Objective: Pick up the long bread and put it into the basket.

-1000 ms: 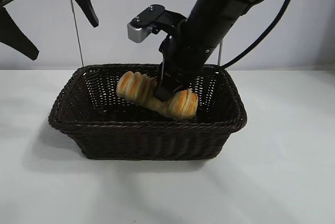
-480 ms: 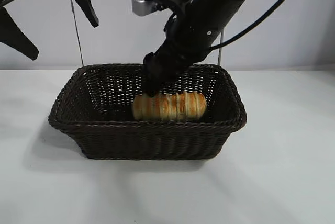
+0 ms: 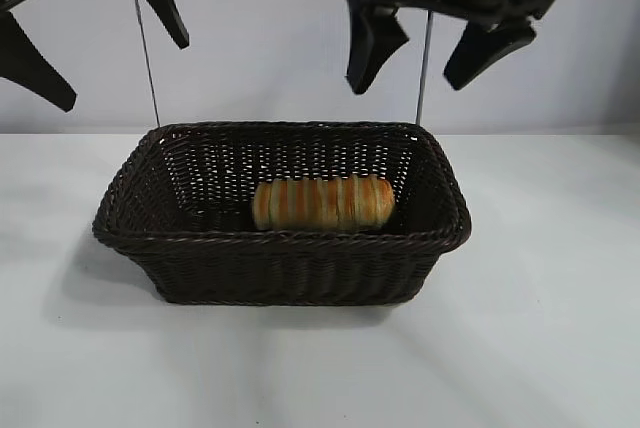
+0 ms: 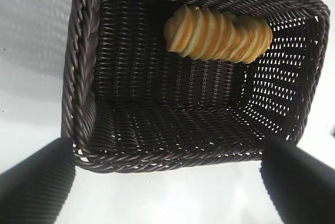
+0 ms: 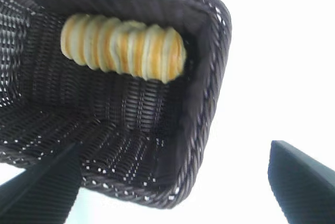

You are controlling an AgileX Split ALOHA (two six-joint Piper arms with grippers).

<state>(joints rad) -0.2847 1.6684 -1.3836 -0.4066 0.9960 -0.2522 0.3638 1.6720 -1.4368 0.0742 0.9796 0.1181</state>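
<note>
We see the white bench [image 3: 560, 348] carrying the basket [image 3: 280, 243] at centre. Bread [image 3: 323, 203] lies flat on the basket floor, lengthwise along the back wall, nearer the right end; nothing touches it. Right gripper [image 3: 435, 48] hangs high above the basket's back right part, fingers spread wide, holding nothing. Left gripper [image 3: 90, 33] sits high at the upper left, above the basket's left end, fingers also spread apart and empty. Both wrist views look down on the bread inside the basket.
</note>
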